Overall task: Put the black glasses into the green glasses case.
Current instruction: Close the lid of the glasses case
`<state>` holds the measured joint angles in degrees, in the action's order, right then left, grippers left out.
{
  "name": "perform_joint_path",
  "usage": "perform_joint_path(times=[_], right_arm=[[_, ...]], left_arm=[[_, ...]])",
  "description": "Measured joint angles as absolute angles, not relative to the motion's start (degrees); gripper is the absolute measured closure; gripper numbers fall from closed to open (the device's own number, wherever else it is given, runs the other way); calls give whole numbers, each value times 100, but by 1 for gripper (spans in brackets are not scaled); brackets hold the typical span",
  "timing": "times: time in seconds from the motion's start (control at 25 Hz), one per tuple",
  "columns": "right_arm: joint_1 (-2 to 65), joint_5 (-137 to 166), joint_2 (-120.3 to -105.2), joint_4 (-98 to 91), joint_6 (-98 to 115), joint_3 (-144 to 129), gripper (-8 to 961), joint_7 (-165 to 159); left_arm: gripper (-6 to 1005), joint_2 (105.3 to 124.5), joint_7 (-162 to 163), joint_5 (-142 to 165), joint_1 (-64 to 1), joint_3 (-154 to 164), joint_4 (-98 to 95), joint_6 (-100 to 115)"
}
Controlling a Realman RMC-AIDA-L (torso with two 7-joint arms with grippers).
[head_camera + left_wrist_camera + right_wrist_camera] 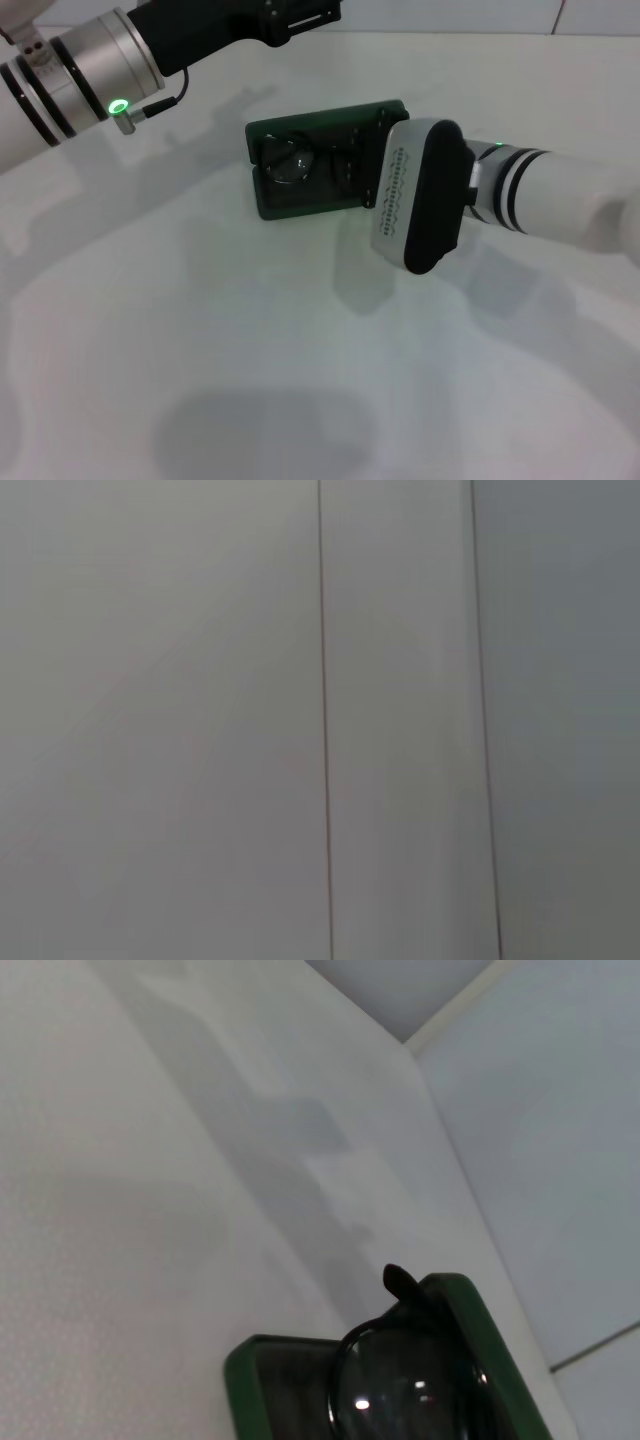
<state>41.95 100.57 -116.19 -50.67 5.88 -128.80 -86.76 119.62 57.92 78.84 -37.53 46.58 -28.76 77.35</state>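
The green glasses case (272,207) lies open on the white table, a little beyond the table's middle. The black glasses (290,160) rest inside it, one round lens showing plainly. My right gripper (372,170) reaches over the case's right end, its white and black wrist housing covering that part of the case. In the right wrist view the green glasses case (240,1380) shows from close up with the black glasses (400,1390) inside and one temple tip poking above the rim. My left gripper (290,20) is held high at the back left, away from the case.
The white table (250,350) spreads out in front of the case. A pale wall (540,1160) stands behind the table. The left wrist view holds only flat grey panels (200,720) with vertical seams.
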Motion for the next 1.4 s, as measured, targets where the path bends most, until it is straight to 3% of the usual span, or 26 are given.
perform_joint_path(times=[1.4], right_arm=[[3904, 11003, -11593, -5272, 1234, -12356, 870, -8643]], left_arm=[[111, 11962, 5791, 7865, -3735, 4790, -2936, 7721]])
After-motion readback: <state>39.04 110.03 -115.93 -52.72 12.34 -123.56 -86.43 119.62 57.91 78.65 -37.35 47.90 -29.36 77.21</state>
